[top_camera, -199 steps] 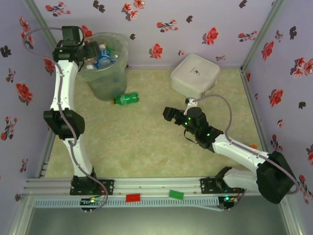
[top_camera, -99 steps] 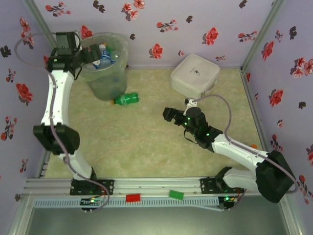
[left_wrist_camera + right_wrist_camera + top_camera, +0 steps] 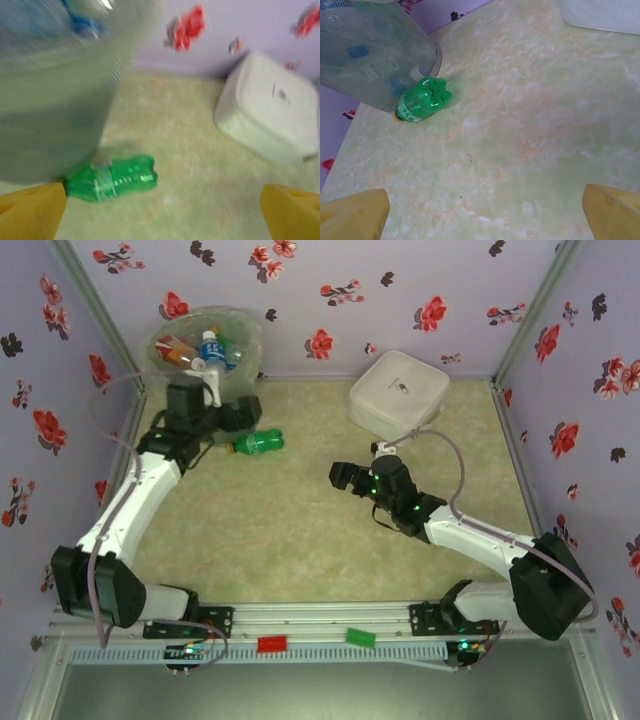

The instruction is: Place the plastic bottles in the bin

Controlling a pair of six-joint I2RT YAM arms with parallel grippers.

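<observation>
A green plastic bottle (image 3: 258, 443) lies on its side on the floor, right at the foot of the bin (image 3: 240, 345). The bin is a pale-green bucket holding several bottles, among them a clear one with a blue label (image 3: 212, 348). My left gripper (image 3: 215, 415) is high in front of the bin, open and empty. In the left wrist view the green bottle (image 3: 112, 179) lies ahead, near the left fingertip (image 3: 30, 212). My right gripper (image 3: 345, 477) is open mid-floor, facing the green bottle (image 3: 422, 105) and the bin (image 3: 375, 55) from a distance.
A white square lidded box (image 3: 398, 392) stands at the back right, also seen as the white box (image 3: 270, 117) in the left wrist view. Flowered walls close in the back and both sides. Open floor lies between the two grippers.
My left arm has come away from the bin's rim and swung across to the front of it, near the green bottle. The right arm has hardly moved.
</observation>
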